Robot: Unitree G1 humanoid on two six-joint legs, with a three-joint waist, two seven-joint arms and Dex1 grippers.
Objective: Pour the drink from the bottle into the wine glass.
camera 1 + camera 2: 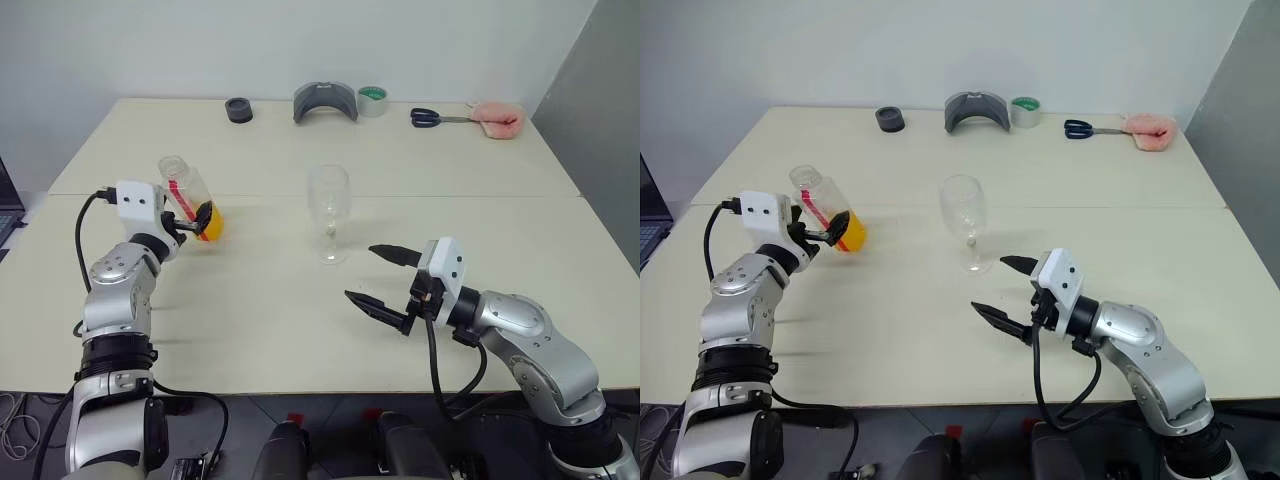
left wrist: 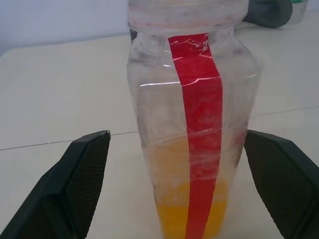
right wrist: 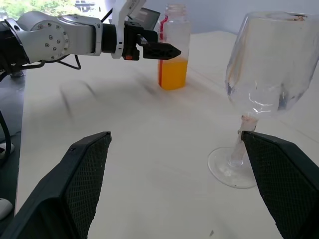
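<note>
Jaws of both grippers gape wide, bottle (image 1: 190,198) and wine glass (image 1: 329,212) standing mid-table.

One bottle (image 1: 190,198), one wine glass (image 1: 329,210), one pair of scissors (image 1: 437,118), one tape roll (image 1: 373,100), two tables (image 1: 300,320)

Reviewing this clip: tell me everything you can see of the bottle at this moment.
The bottle is small, of clear plastic, with a red strip running down its side. No cap shows on its mouth. It stands upright on the table, to the left of the wine glass. The orange-yellow drink fills only its bottom part. The left claw is open, a finger on each side of the bottle; a gap shows beside each finger in the left wrist view, so it is not gripped.
</note>
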